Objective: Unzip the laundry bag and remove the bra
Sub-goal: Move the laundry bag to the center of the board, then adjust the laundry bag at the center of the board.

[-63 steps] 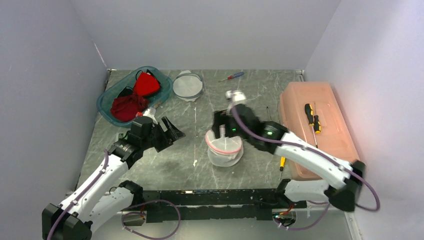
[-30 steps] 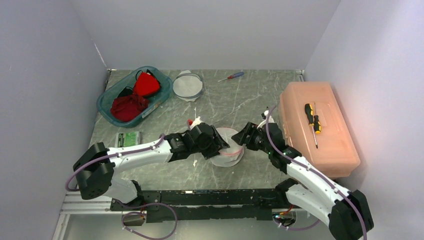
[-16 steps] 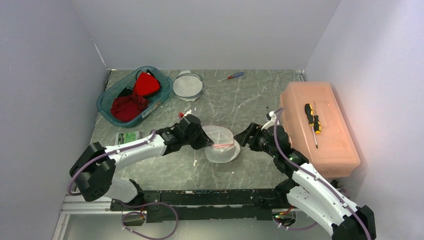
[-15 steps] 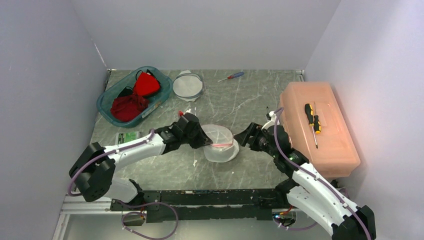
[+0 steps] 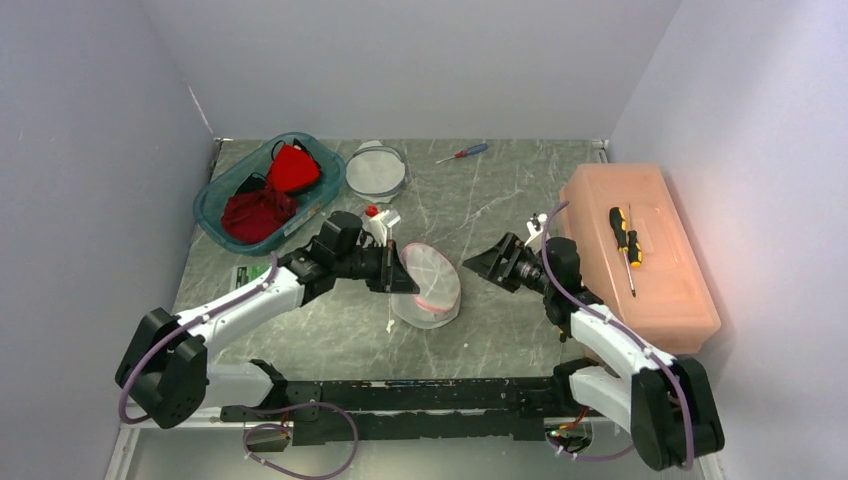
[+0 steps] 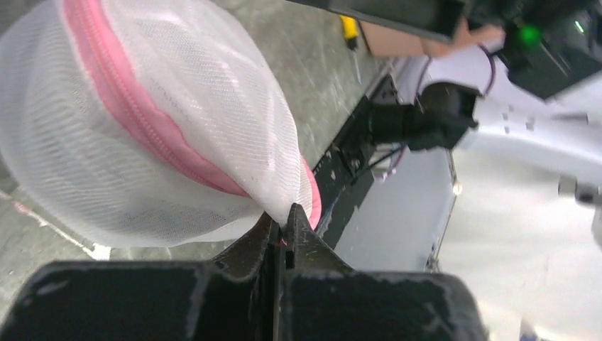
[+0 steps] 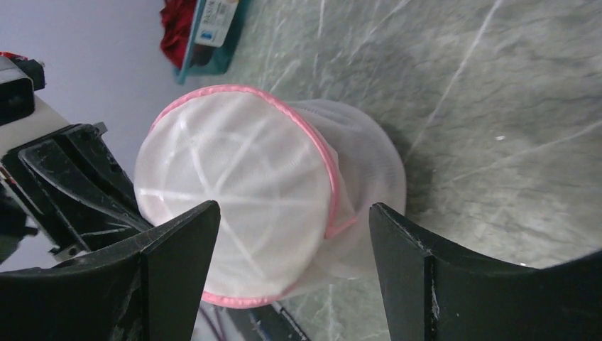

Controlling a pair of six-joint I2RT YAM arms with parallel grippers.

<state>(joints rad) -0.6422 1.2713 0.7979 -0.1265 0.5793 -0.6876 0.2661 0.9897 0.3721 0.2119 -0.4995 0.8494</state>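
Laundry bag (image 5: 430, 283) sits mid-table (image 5: 480, 200), tipped on its side, lower part on the table. Left pincer (image 5: 405, 283) is on its left, clamped onto the bag's edge. Right pincer (image 5: 480, 266) is on its right, near but apart, jaws spread toward the bag. Tub (image 5: 243, 166) at back left, clothes (image 5: 262, 205) in it. Packet (image 5: 252, 273) lies in front of the tub, left of the left arm. Second mesh bag (image 5: 377, 170) just right of the tub, small screwdriver (image 5: 462, 153) further right near the back edge. Lidded box (image 5: 640, 290) runs along the right side, larger screwdriver (image 5: 625, 235) on its lid.
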